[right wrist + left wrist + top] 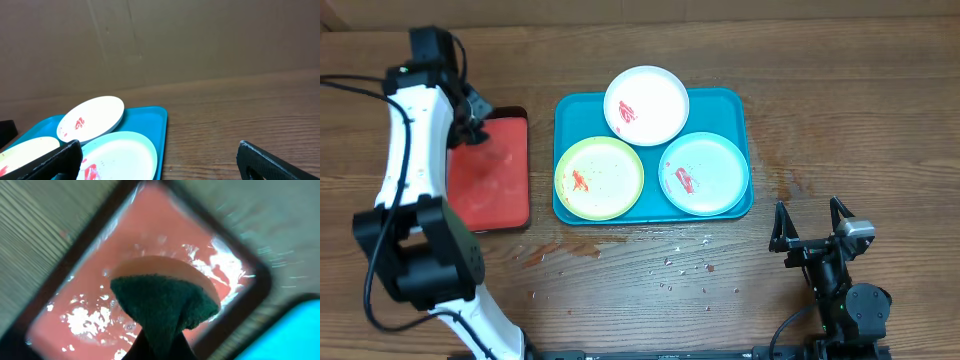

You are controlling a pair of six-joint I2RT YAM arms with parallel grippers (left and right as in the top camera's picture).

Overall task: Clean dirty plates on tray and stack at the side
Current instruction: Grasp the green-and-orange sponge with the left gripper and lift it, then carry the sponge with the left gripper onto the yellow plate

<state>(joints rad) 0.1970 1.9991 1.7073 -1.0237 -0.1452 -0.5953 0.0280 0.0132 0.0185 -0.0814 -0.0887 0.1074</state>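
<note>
Left jaws clamp sponge (165, 305), right jaws gape; soak it in the red tray (495, 185) before you wipe plates (646, 105).

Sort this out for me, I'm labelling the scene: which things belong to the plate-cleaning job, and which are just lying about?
Job: white plate, yellow-green plate, pale teal plate, teal-blue tray, sponge in the left claw, wet red tray under it.
Lying about: splashes and specks on the table.
</note>
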